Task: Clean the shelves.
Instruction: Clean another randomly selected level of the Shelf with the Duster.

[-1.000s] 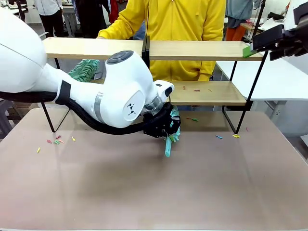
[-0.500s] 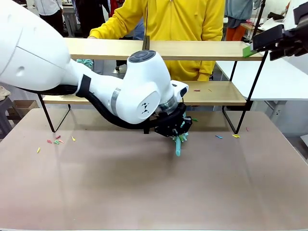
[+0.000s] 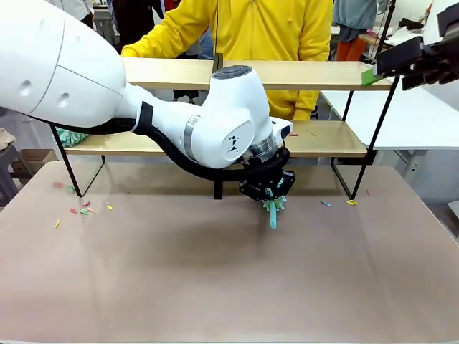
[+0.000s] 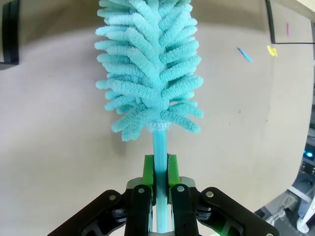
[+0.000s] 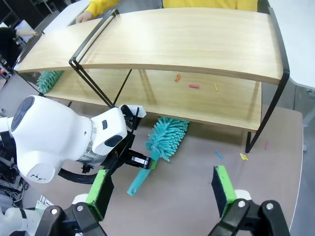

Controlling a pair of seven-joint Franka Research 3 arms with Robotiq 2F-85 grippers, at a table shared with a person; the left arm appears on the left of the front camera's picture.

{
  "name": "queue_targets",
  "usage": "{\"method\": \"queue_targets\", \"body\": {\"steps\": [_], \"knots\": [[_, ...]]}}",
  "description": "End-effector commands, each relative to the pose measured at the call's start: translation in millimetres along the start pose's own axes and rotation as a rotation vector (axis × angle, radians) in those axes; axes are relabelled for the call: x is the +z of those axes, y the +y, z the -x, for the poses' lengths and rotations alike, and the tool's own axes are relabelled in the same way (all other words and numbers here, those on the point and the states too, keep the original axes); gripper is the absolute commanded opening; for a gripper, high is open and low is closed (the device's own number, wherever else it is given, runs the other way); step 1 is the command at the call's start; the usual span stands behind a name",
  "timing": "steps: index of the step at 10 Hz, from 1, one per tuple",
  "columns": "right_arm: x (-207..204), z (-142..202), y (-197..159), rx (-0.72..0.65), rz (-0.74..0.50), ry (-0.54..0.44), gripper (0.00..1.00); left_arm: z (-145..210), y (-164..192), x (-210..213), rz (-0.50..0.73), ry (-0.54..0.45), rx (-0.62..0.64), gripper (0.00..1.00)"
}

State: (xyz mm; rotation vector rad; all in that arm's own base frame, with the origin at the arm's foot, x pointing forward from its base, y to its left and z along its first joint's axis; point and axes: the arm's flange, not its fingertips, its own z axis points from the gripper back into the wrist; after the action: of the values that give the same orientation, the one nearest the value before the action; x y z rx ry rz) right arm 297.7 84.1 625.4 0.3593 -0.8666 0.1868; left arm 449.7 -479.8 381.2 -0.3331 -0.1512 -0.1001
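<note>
The shelves (image 3: 315, 74) span the table's far side, two pale boards on a black frame. From above, the shelves (image 5: 187, 44) carry a few coloured scraps (image 5: 193, 86) on the lower board. My left gripper (image 3: 268, 189) hovers to the right of the centre post, shut on a teal duster (image 3: 273, 213) by its handle. In the left wrist view the green pads (image 4: 148, 169) clamp the handle below the fluffy head of the duster (image 4: 147, 73), which points at the tabletop. The duster (image 5: 166, 133) is held just before the lower board. My right gripper (image 5: 161, 191) is open and empty, high at the right (image 3: 379, 70).
A person in a yellow top (image 3: 272, 29) stands behind the shelves, a hand on the upper board's left end. A second teal duster (image 3: 72, 136) is at the lower board's left end. Coloured scraps (image 3: 82, 210) lie on the table at left and right (image 3: 326, 203).
My left arm has swung to the right with the duster in its grip. The second duster is still at the lower board's left end. The right arm has not moved.
</note>
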Motion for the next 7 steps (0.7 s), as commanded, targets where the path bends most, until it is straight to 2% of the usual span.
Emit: {"method": "queue_targets", "body": {"steps": [1, 4, 7], "knots": [[0, -1, -1, -0.003, -0.008, -0.002, 1.00, -1, -4, -1, 0.052, 0.049, -0.056, 0.12], [0, -1, -1, -0.003, -0.008, -0.002, 1.00, 3, -4, -3, 0.067, 0.127, -0.146, 0.12], [0, -1, -1, -0.003, -0.008, -0.002, 1.00, 14, 1, 12, 0.158, 0.303, -0.297, 0.12]]}}
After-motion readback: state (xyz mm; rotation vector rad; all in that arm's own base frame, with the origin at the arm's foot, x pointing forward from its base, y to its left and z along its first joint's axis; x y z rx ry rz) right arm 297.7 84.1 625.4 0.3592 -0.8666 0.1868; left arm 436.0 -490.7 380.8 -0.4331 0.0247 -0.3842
